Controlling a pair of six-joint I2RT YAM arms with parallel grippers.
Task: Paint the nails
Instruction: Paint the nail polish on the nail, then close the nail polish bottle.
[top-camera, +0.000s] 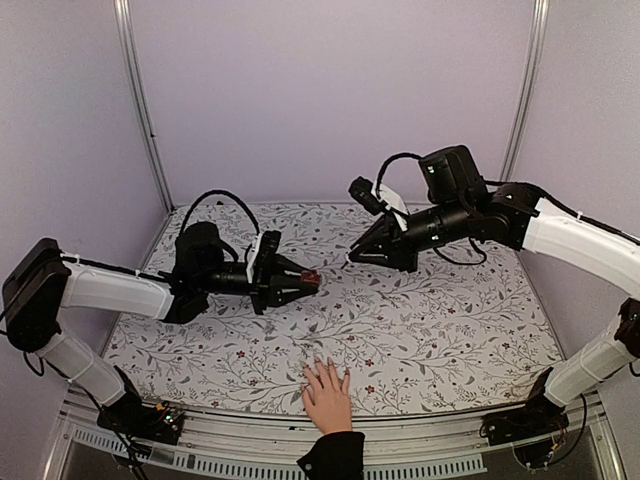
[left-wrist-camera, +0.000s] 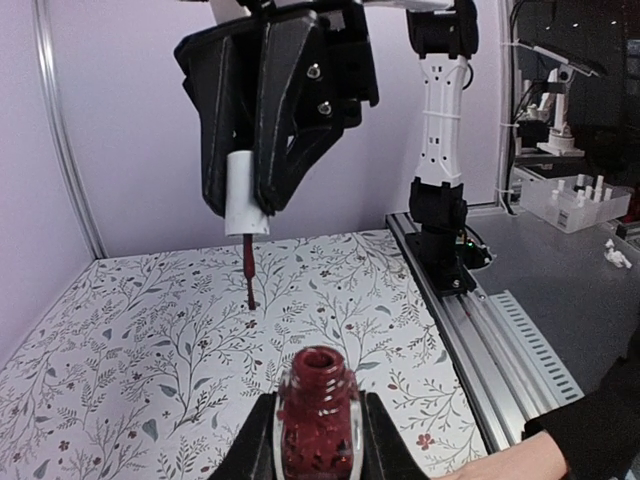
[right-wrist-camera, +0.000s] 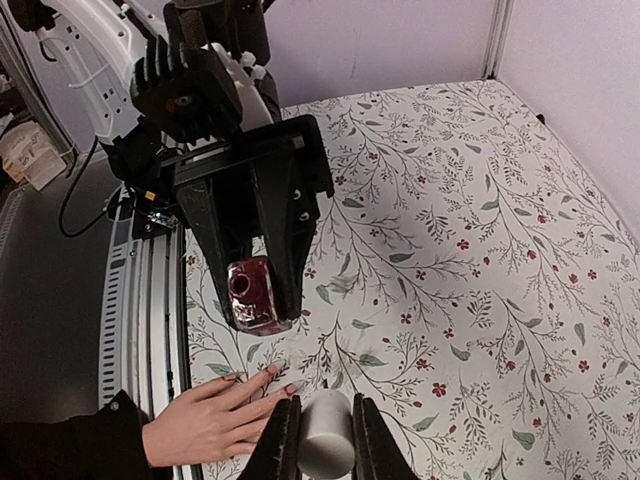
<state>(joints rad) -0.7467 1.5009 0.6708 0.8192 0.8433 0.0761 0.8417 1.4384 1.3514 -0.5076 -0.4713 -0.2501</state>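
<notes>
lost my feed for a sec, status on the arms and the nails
Left jaws shut on open polish bottle, right jaws shut on white cap, brush aloft. Hand flat on table, near edge, nails not yet reached. Path to hand clear.

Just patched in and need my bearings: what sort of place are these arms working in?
Probably a lab test cell, not a salon: plain panel walls on metal frame posts, a floral cloth as worktop, and an equipment bench beyond the mounting rail.

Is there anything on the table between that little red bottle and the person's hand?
No. In the top view, only bare flowered cloth lies between the bottle and the hand.
</notes>
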